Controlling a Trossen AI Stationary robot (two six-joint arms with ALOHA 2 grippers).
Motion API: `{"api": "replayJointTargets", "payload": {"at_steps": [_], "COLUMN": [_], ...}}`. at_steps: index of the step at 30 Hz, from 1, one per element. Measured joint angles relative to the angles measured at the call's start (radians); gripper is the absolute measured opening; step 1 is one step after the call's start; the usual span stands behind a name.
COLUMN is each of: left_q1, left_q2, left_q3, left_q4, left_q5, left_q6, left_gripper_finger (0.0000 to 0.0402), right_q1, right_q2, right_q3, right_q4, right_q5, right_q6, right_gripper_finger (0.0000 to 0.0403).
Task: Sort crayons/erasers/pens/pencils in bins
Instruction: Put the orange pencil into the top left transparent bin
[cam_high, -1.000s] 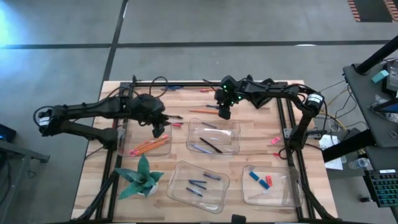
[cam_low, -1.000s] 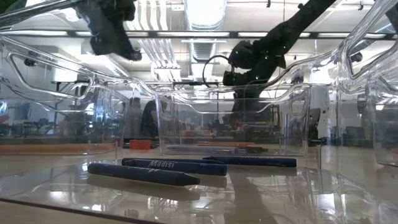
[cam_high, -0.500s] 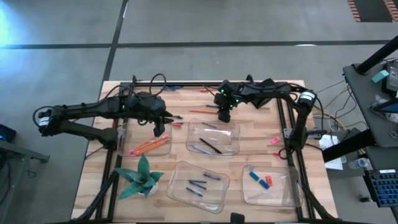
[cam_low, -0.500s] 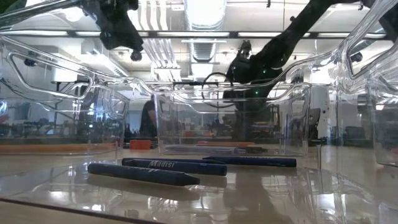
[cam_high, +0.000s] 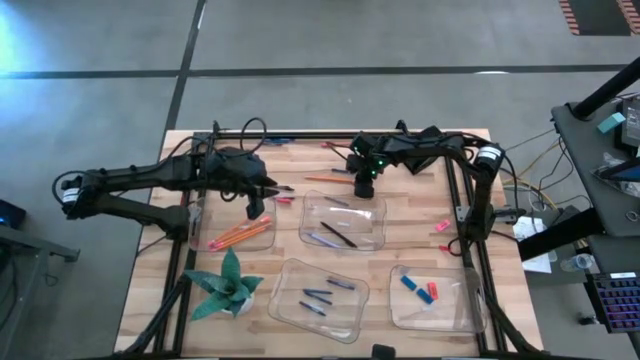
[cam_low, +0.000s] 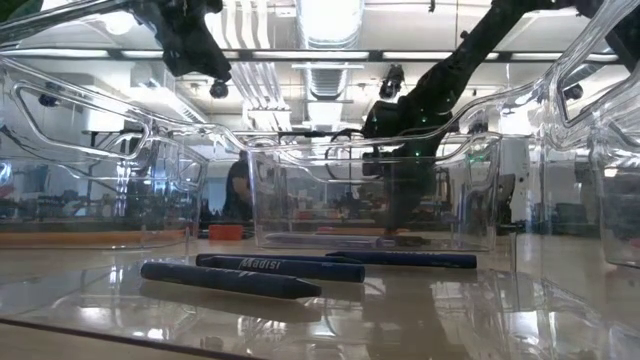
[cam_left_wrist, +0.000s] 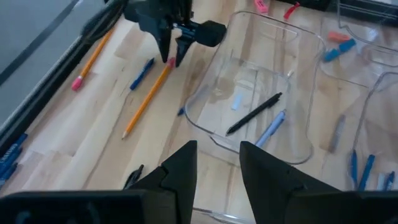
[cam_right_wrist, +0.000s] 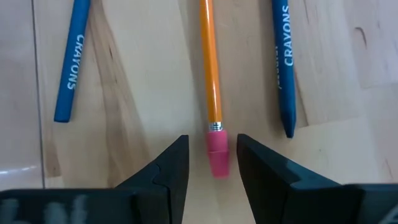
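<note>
An orange pencil (cam_high: 322, 178) lies flat on the table's far middle, its pink rubber end (cam_right_wrist: 217, 158) toward my right gripper (cam_high: 362, 187). That gripper (cam_right_wrist: 211, 140) is open and points steeply down. One finger stands on each side of the rubber end, and a gap shows on both sides. My left gripper (cam_high: 253, 207) hovers open and empty (cam_left_wrist: 217, 163) over the left bin (cam_high: 262, 238), which holds orange and red pencils (cam_high: 236, 236). The middle bin (cam_high: 378, 212) holds pens, the near middle bin (cam_high: 290, 300) blue crayons, and the near right bin (cam_high: 455, 305) erasers (cam_high: 420, 289).
Two blue crayons (cam_right_wrist: 73, 62) (cam_right_wrist: 283, 62) lie on either side of the pencil. Another orange pencil (cam_high: 331, 145) lies near the far edge. Small red pieces (cam_high: 441, 226) (cam_high: 284, 200) lie loose on the wood. A green folded-paper plant (cam_high: 225, 285) stands at the near left.
My right gripper has sunk toward the table and tipped steeper, coming down around the orange pencil's rubber end. My left gripper has stayed over the left bin and rolled a little at the wrist.
</note>
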Motion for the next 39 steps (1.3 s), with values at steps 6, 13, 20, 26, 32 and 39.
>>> {"api": "replayJointTargets", "payload": {"at_steps": [6, 13, 20, 26, 32, 39], "left_q1": [0.0, 0.0, 0.0, 0.0, 0.0, 0.0], "left_q2": [0.0, -0.004, -0.005, -0.007, -0.017, -0.004], "left_q3": [-0.003, -0.002, 0.0, 0.0, -0.001, -0.029], "left_q4": [-0.002, -0.004, -0.003, -0.004, -0.001, 0.052], "left_q5": [-0.007, -0.007, -0.007, -0.007, -0.008, -0.032], "left_q6": [0.002, 0.019, 0.023, 0.021, 0.02, 0.097], "left_gripper_finger": [0.0107, 0.0107, 0.0107, 0.0107, 0.0107, 0.0107], "right_q1": [0.003, 0.003, 0.003, 0.002, 0.002, 0.002], "right_q2": [0.023, 0.032, 0.015, -0.024, -0.088, -0.182], "right_q3": [0.004, 0.006, 0.005, 0.0, 0.0, 0.0], "right_q4": [0.006, 0.009, -0.001, -0.024, -0.019, 0.03], "right_q5": [0.036, 0.055, 0.059, 0.058, 0.054, 0.053], "right_q6": [-0.062, -0.085, -0.079, -0.078, -0.077, -0.05], "right_gripper_finger": [0.0095, 0.0037, 0.0022, 0.0022, 0.0021, 0.0021]}}
